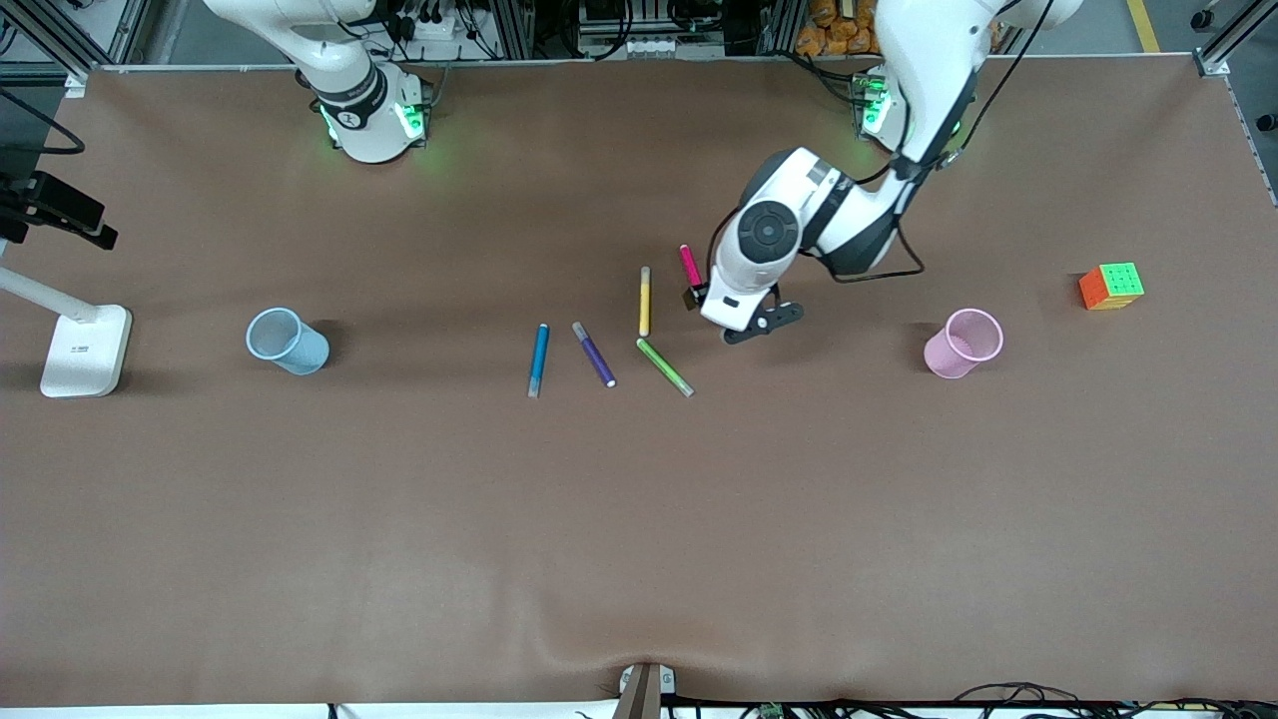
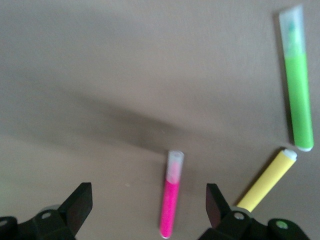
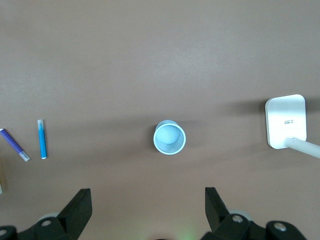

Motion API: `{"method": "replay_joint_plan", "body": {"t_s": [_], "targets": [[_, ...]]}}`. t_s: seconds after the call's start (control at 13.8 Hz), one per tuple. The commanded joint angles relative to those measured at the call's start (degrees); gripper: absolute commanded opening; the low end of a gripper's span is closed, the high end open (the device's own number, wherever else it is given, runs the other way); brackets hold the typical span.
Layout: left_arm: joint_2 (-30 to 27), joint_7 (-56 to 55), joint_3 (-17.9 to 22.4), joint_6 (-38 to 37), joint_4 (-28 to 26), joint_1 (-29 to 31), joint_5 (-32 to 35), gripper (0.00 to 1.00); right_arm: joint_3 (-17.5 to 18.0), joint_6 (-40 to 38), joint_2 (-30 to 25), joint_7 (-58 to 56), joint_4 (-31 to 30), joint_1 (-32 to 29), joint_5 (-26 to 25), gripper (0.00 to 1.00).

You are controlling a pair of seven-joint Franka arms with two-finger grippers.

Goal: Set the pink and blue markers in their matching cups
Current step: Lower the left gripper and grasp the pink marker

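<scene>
Brown tabletop (image 1: 639, 519) lay beneath the left gripper (image 2: 145, 207), fingers apart astride the slim magenta-pink marker (image 2: 171, 200), needing descent and closing; the right gripper (image 3: 147, 207) waited, fingers spread.

Five markers (image 1: 644, 301) mid-table between two cups (image 1: 288, 341), apparently none inside.

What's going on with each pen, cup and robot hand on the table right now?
pink marker: lying flat, between open fingers
blue marker: lying flat, untouched
blue cup: upright, empty
pink cup: upright
left gripper: open, over pink marker
right gripper: open, high over blue cup
</scene>
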Motion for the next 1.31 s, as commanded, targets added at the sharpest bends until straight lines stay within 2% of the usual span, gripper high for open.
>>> {"method": "replay_joint_plan", "body": {"t_s": [0.0, 0.15, 0.44, 1.09, 1.23], "targets": [[1.9, -6.0, 0.5, 2.9, -0.1, -3.6, 3.3, 1.00, -0.1, -0.8, 0.6, 0.0, 1.4, 0.4, -0.8, 1.00], [2.3, -8.3, 0.3, 3.0, -0.1, -3.5, 7.8, 0.95, -0.1, -0.8, 0.7, 0.0, 1.4, 0.4, -0.9, 1.00], [2.8, -8.5, 0.5, 3.1, 0.1, -3.1, 8.1, 0.81, -0.1, -0.8, 0.6, 0.0, 1.4, 0.4, -0.8, 1.00], [5.6, -10.6, 0.9, 6.2, 0.7, -3.3, 9.4, 0.65, -0.1, -0.9, 0.7, 0.0, 1.4, 0.4, -0.8, 1.00], [6.2, -10.6, 0.9, 6.6, 0.7, -3.9, 9.4, 0.53, 0.0, -0.9, 1.0, 0.3, 1.4, 0.5, -0.7, 1.00]]}}
